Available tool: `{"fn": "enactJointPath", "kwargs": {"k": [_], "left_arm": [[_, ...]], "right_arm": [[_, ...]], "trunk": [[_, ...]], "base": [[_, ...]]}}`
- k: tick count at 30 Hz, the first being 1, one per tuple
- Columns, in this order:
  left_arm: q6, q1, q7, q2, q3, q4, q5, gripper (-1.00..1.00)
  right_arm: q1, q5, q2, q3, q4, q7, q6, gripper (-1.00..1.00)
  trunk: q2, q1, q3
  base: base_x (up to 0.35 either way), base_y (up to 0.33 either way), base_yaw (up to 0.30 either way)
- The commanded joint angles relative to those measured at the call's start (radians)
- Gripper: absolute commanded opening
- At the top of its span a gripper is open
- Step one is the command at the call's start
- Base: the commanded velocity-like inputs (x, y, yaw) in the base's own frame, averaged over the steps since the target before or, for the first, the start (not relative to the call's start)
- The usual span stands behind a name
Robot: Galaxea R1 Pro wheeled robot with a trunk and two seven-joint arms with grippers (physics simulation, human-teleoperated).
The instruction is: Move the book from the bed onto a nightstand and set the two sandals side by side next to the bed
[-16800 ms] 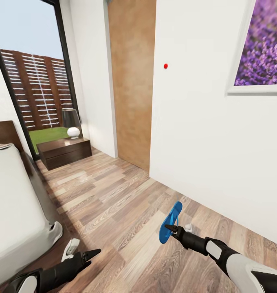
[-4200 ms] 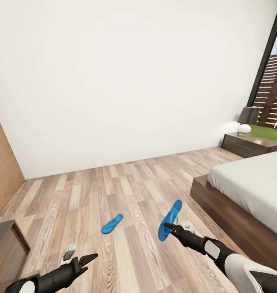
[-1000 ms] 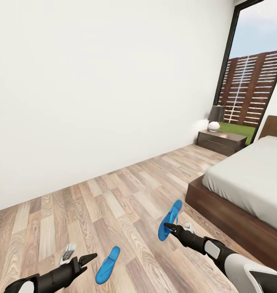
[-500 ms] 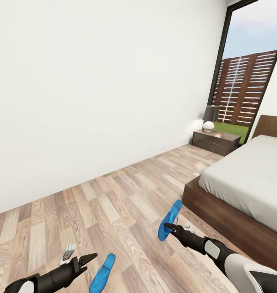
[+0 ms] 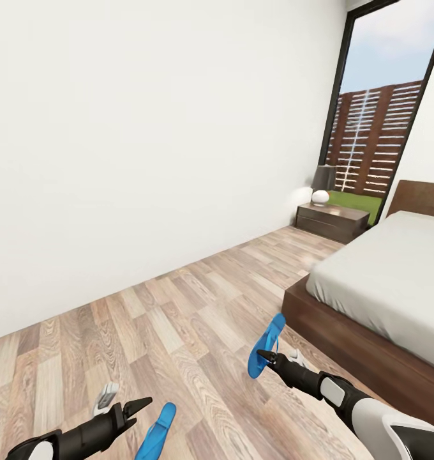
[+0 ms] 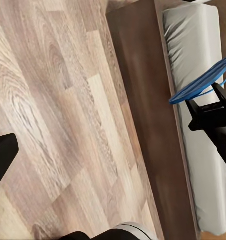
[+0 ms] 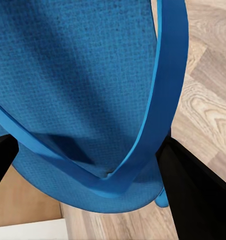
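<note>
Change: head camera has swung on since half a second ago; floor sandal (image 5: 156, 435) now lower in the view, bed (image 5: 383, 300) and window further left; arms sit as before
Right gripper (image 5: 263, 355): fingers wide apart, gripping across the width of the held sandal (image 5: 267, 345); sole raised off the floor, tilted nearly on edge; the right wrist view shows the blue sole (image 7: 83, 100) close up between dark fingers (image 7: 192, 195)
Left gripper (image 5: 139, 405): jaws parted, nothing between them; hovers just beside the floor sandal, not touching
Floor sandal: flat on the wood planks (image 5: 179, 319), near the left gripper
Bed: right of the held sandal; grey mattress bare where visible
Nightstand (image 5: 332, 220): far corner by the window, lamp (image 5: 321, 184) on top
Book: cannot tell where
</note>
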Motion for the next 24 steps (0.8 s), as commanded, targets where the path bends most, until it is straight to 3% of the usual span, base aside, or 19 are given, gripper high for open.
{"fn": "enactJointPath", "kwargs": {"k": [1,24], "left_arm": [[0.006,-0.001,-0.003,0.0,0.001,0.0,0.0,1.0],[-0.024,-0.001,0.001,-0.002,0.005,-0.003,-0.004,1.0]], "right_arm": [[0.0,0.0,0.0,-0.008,0.0,0.004,0.01,-1.0],[-0.001,0.008,-0.002,-0.008,0.003,0.012,-0.045,-1.0]], "trunk": [[0.0,0.0,-0.001],[0.0,0.0,-0.001]], "base": [[0.005,0.0,-0.021],[0.001,0.0,-0.003]]}}
